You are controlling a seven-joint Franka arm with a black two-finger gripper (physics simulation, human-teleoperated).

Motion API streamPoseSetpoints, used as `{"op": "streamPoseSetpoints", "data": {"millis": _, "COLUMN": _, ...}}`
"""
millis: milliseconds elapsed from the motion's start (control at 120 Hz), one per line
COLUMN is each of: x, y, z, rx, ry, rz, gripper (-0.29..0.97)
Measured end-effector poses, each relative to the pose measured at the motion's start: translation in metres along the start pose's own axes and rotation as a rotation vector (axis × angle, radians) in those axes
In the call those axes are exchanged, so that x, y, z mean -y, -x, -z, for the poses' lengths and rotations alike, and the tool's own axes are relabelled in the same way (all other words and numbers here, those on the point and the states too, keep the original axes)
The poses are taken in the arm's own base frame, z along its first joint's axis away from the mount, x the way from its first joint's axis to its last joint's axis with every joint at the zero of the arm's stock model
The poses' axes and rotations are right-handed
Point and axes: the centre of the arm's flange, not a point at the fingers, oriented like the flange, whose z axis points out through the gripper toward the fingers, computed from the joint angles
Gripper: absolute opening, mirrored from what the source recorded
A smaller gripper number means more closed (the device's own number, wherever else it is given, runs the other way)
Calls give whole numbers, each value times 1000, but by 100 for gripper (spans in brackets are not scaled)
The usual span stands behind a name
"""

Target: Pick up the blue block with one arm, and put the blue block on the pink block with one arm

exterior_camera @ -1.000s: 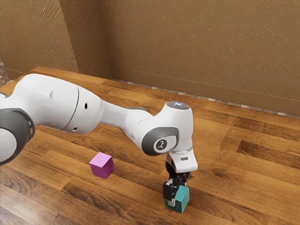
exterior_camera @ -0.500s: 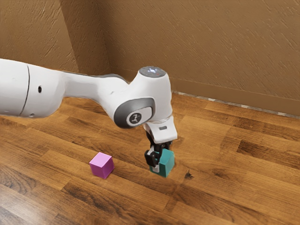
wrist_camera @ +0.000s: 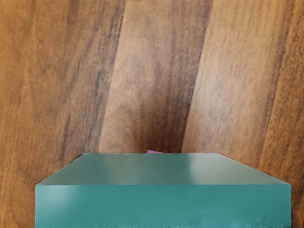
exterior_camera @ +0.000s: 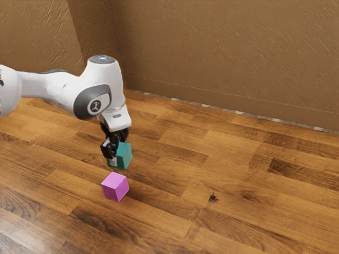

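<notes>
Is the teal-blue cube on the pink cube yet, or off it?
Off: the black two-finger gripper holds the teal-blue cube in the air over the pink cube, not set down.

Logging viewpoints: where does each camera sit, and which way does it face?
Exterior view: beside the arm, looking down across the table; shows the arm and the gripper holding the blue block near the pink block.
Wrist view: on the hand, facing down at the table; blue block just below.
Shared: both blocks, table.
</notes>
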Motion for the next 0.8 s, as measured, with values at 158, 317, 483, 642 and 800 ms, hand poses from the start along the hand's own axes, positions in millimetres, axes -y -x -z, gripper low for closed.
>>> {"op": "streamPoseSetpoints", "data": {"millis": 158, "x": -1, "y": -23, "z": -6, "rx": -2, "ry": 8, "rz": -118, "gripper": 34}}
{"op": "streamPoseSetpoints", "data": {"millis": 317, "x": 16, "y": 5, "z": -20, "rx": -3, "ry": 26, "rz": -148, "gripper": 34}}
{"op": "streamPoseSetpoints", "data": {"millis": 483, "x": 20, "y": 9, "z": -26, "rx": 4, "ry": 32, "rz": -216, "gripper": 35}}
{"op": "streamPoseSetpoints", "data": {"millis": 642, "x": 0, "y": 17, "z": -21, "rx": 20, "ry": 36, "rz": -259, "gripper": 35}}
{"op": "streamPoseSetpoints", "data": {"millis": 800, "x": -17, "y": 25, "z": -30, "rx": 5, "ry": 68, "rz": -272, "gripper": 34}}
